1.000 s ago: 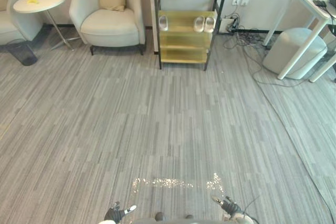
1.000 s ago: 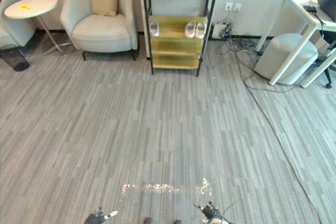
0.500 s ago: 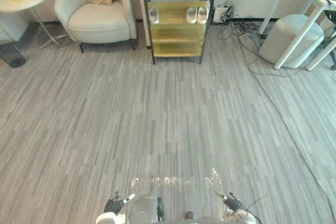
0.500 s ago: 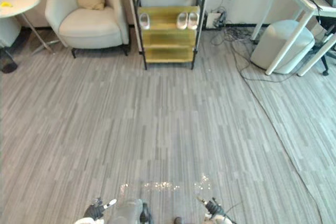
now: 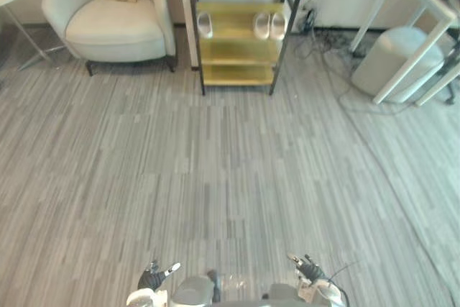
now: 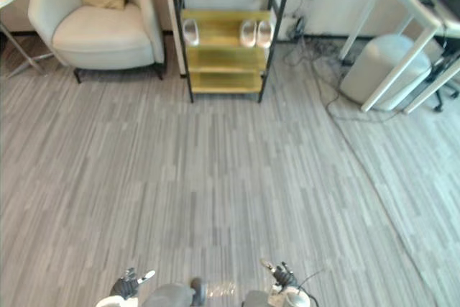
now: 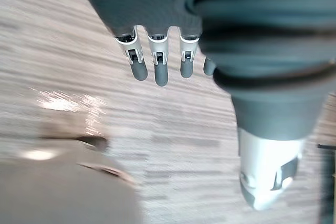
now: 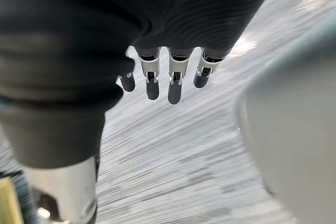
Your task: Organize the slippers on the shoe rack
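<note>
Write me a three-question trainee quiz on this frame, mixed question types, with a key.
1. Fill in: in the left eye view, ___ slippers show on the shoe rack.
2. What stands to the robot's left of the shoe rack? A armchair; B fridge; C bed.
3. True or false: the left hand holds a slipper.
Key: 1 three; 2 A; 3 false.

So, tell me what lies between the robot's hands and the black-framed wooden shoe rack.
Bare grey striped carpet from the left hand and right hand to the shoe rack, in both eye views.
</note>
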`<state>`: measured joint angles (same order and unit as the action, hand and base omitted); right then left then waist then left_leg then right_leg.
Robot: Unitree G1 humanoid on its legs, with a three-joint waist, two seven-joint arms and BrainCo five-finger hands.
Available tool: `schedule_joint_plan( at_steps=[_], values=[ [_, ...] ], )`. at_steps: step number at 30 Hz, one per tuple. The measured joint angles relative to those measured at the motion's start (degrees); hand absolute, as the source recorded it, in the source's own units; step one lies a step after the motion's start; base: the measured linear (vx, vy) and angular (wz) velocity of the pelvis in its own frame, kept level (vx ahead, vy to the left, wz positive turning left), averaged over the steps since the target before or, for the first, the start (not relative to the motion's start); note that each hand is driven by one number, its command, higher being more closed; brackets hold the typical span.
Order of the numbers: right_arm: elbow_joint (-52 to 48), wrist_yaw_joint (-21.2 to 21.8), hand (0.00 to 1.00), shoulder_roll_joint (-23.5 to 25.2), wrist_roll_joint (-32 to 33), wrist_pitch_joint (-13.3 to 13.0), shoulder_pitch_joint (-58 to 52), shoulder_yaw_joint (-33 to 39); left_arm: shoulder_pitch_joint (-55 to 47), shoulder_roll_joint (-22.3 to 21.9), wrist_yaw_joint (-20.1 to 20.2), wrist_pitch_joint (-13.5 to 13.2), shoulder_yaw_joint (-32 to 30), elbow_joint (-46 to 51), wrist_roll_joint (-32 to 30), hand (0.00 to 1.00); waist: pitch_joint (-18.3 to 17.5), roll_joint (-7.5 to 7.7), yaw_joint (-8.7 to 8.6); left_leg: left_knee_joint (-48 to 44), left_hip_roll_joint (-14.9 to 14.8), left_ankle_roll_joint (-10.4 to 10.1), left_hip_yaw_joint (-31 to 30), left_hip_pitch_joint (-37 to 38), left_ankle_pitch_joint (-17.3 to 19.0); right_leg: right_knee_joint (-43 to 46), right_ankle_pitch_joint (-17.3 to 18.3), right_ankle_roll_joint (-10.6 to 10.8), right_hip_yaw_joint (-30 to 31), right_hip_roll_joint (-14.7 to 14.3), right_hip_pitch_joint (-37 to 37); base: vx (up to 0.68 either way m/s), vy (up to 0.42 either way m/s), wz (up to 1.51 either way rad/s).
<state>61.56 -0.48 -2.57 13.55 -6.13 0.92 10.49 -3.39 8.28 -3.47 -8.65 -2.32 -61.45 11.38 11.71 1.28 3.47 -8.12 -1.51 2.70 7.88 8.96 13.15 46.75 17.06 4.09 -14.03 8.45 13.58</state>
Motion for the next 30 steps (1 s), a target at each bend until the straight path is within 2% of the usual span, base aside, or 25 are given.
schedule_joint_plan(
  at_steps=[2,3,4,5,6,7,8,9,10,11,12,13,14,16,17,18,19,20,22,24,25,26,27,29,30],
  values=[
    [-0.1,0.0,0.0,-0.3,0.0,-0.1,0.7,-0.1,0.5,-0.8,0.2,0.0,0.0,0.1,0.0,0.0,0.4,-0.56,-0.53,0.6,-1.7,0.0,-0.7,2.0,0.0,-11.5,-1.6,-1.3,-1.5,-1.6,2.8,0.43,-0.116,0.28],
    [-0.1,-0.1,0.0,-0.3,0.0,-0.1,0.9,-0.5,0.8,-1.5,0.3,-0.1,0.0,0.1,0.0,0.0,0.4,-0.4,-0.73,1.5,-2.3,0.0,-1.0,3.4,0.0,-22.3,-6.5,-1.4,-0.6,-2.7,4.5,0.44,-0.155,0.31],
    [-0.1,0.0,0.0,-0.4,0.0,-0.1,0.9,-0.6,0.9,-1.8,0.3,-0.1,0.0,0.1,0.0,0.0,0.5,-0.14,-0.78,1.8,-2.3,0.0,-1.3,4.1,0.0,-26.9,-9.0,-1.5,0.0,-2.8,4.8,0.48,-0.207,0.42],
    [0.1,-0.1,0.0,-0.6,0.0,-0.1,0.9,-1.1,0.9,-2.4,0.2,-0.1,-0.1,0.1,0.0,0.0,0.5,0.2,-0.94,2.2,-2.1,-0.9,-2.4,5.3,0.5,-34.8,-13.8,-1.2,1.9,-3.1,4.8,0.52,-0.266,0.56],
    [0.4,0.0,0.0,-0.8,0.0,0.1,0.3,-1.9,0.7,-2.4,0.2,-0.2,-0.7,0.1,0.0,0.0,0.2,1.03,-1.25,2.2,-1.6,-3.3,-4.3,7.2,2.1,-38.6,-17.2,-1.1,3.6,-3.0,4.6,0.55,-0.297,0.62],
    [0.5,0.0,0.0,-0.9,0.0,0.1,0.0,-2.0,0.6,-2.5,0.2,-0.1,-1.1,0.0,0.0,0.0,0.0,1.51,-1.54,2.1,-1.5,-4.0,-5.6,8.4,3.0,-37.2,-21.6,-2.4,4.8,-3.1,4.5,0.56,-0.311,0.53],
    [0.5,0.1,0.0,-1.7,0.0,0.2,0.5,-1.7,0.6,-3.6,0.2,-0.1,-1.6,-0.3,-0.1,0.0,-0.1,-0.95,-1.91,1.6,-3.8,-4.2,-7.2,10.0,3.6,-32.4,-21.4,-3.4,4.2,-4.9,5.1,0.55,-0.29,0.3],
    [0.5,0.1,0.0,-2.3,-0.1,0.1,0.7,-1.6,0.3,-4.8,0.3,-0.2,-2.4,-0.6,-0.2,0.0,-1.1,-3.13,-1.91,-2.4,-6.2,-4.3,-8.9,8.2,3.5,-31.4,-18.6,-4.3,2.8,-6.5,4.8,0.55,-0.277,0.18],
    [0.5,0.1,0.0,-2.4,-0.1,0.1,0.8,-1.5,0.3,-5.2,0.2,-0.2,-2.7,-0.7,-0.2,0.0,-1.2,-3.62,-1.93,-4.7,-6.8,-4.7,-9.6,7.3,3.2,-31.4,-17.8,-4.7,2.4,-7.2,4.4,0.54,-0.287,0.13],
    [0.3,0.0,0.0,-2.4,0.0,0.1,0.7,-0.9,0.4,-6.2,0.3,-0.2,-4.3,-0.9,-0.1,0.0,-1.0,-4.38,-1.91,-13.9,-8.2,-7.8,-11.5,3.8,1.4,-31.9,-16.3,-5.2,1.6,-8.7,2.2,0.54,-0.301,0.13],
    [0.2,0.0,0.0,-2.4,0.0,0.2,0.7,-0.9,0.6,-6.6,0.4,-0.1,-5.5,-0.8,-0.2,0.0,-0.8,-4.66,-1.95,-21.0,-8.8,-9.7,-12.3,1.0,-0.9,-33.0,-15.5,-5.7,1.0,-9.6,0.1,0.54,-0.283,0.13],
    [-0.1,-0.2,0.0,-2.4,0.0,0.3,0.3,-1.4,0.5,-6.9,0.4,0.0,-6.5,0.2,-0.3,0.0,-0.4,-4.82,-1.77,-31.9,-9.9,-11.6,-12.7,-3.2,-6.5,-35.1,-14.7,-6.7,1.1,-10.8,-3.7,0.63,-0.244,0.11],
    [-1.0,-0.3,0.0,-2.2,0.1,0.3,0.2,-1.8,0.5,-6.9,0.4,-0.1,-7.5,1.5,-0.7,0.0,0.8,-4.95,-1.5,-44.9,-12.0,-11.8,-10.8,-8.2,-5.2,-37.6,-13.2,-8.3,1.2,-12.3,-9.5,0.59,-0.196,0.04],
    [-1.8,-0.5,0.0,-0.9,0.3,0.3,-0.3,-1.8,0.5,-6.5,0.3,-0.5,-7.7,3.3,-0.6,0.0,1.3,-3.86,-0.31,-51.6,-13.0,-10.7,-6.9,-13.9,-1.8,-40.0,-11.7,-9.2,1.3,-12.6,-15.0,0.46,-0.159,-0.01],
    [-1.8,-0.6,0.0,-0.1,0.5,0.3,-0.4,-1.8,0.5,-6.6,0.3,-0.7,-7.7,4.3,-0.6,0.0,1.2,-3.15,0.14,-51.7,-12.8,-9.5,-4.6,-17.2,-0.1,-41.5,-11.6,-8.7,1.6,-12.5,-17.6,0.41,-0.113,-0.09],
    [-1.3,-0.6,0.0,0.3,1.1,0.3,0.5,-1.8,0.6,-6.2,0.3,-1.0,-7.1,5.0,-0.1,0.0,1.4,-2.46,0.77,-44.5,-11.1,-8.3,-1.5,-22.3,2.7,-44.1,-11.4,-8.0,2.1,-12.0,-20.7,0.41,-0.072,-0.12],
    [-1.3,-0.6,0.0,0.3,1.1,0.3,0.8,-1.8,0.6,-6.2,0.3,-1.1,-6.9,5.1,0.0,0.0,1.4,-2.53,0.9,-42.2,-10.4,-8.1,-1.2,-23.0,2.9,-44.5,-11.3,-7.9,2.3,-11.8,-21.1,0.51,0.002,-0.31],
    [-0.1,-0.6,0.0,0.3,1.2,0.2,1.5,-1.8,1.1,-6.3,0.3,-1.1,-6.2,5.2,0.0,0.0,1.3,-2.61,1.44,-28.5,-7.0,-7.7,-0.3,-25.1,2.8,-45.3,-10.7,-6.9,3.4,-10.6,-22.1,0.44,0.113,-0.34],
    [0.5,-0.6,0.0,0.3,1.2,0.3,2.6,-1.7,1.9,-6.2,0.2,-1.1,-5.5,5.0,0.0,0.0,1.6,-2.66,2.12,-14.0,-3.4,-6.9,-0.5,-25.9,-1.5,-46.2,-9.4,-5.8,4.3,-8.9,-23.8,0.44,0.161,-0.28],
    [1.0,-0.6,0.0,0.0,1.1,0.3,1.6,-1.8,1.5,-6.7,0.2,-1.2,-5.0,4.4,0.3,0.0,1.2,-3.81,3.29,-0.6,-2.7,-8.0,-0.4,-24.7,-12.7,-47.0,-6.2,-3.6,6.1,-8.5,-26.8,0.47,0.21,-0.28],
    [1.3,-0.6,0.0,0.3,1.1,0.3,1.6,-1.7,1.6,-6.7,0.2,-1.2,-5.0,4.3,0.5,0.0,1.0,-3.82,3.25,-0.9,-2.4,-6.8,-0.1,-24.2,-15.3,-46.9,-5.3,-3.3,6.7,-8.2,-27.7,0.48,0.206,-0.27],
    [2.3,-0.5,0.0,1.3,1.1,0.3,1.6,-2.2,1.6,-5.8,0.2,-1.3,-5.1,4.2,0.7,0.0,0.6,-1.44,3.23,-1.0,-0.7,-4.7,0.7,-23.4,-15.9,-46.2,-3.8,-3.2,7.2,-6.5,-28.1,0.51,0.163,-0.16],
    [2.4,-0.5,0.0,2.7,0.8,0.4,1.5,-2.4,1.7,-4.6,0.4,-1.4,-5.0,4.2,0.7,0.0,0.0,0.95,3.29,-1.8,1.0,-2.3,1.3,-23.1,-14.2,-43.9,-3.6,-2.9,8.1,-4.6,-27.6,0.52,0.155,-0.14],
    [2.4,-0.4,0.0,2.9,0.0,0.4,1.3,-2.5,1.8,-4.4,0.4,-1.2,-4.9,4.0,0.7,0.0,-0.3,1.49,3.3,-4.2,1.0,-1.2,2.2,-22.5,-11.5,-37.7,-3.5,-2.7,9.6,-4.0,-25.8,0.52,0.18,-0.18],
    [2.5,-0.2,0.0,2.7,-0.1,0.4,0.8,-2.8,1.8,-4.3,0.4,-1.1,-4.7,3.6,0.9,0.0,-0.3,1.54,3.3,-6.4,0.8,-0.5,3.0,-19.8,-7.7,-23.2,-3.4,1.5,11.4,-3.1,-21.5,0.48,0.183,-0.28]
  ],
)
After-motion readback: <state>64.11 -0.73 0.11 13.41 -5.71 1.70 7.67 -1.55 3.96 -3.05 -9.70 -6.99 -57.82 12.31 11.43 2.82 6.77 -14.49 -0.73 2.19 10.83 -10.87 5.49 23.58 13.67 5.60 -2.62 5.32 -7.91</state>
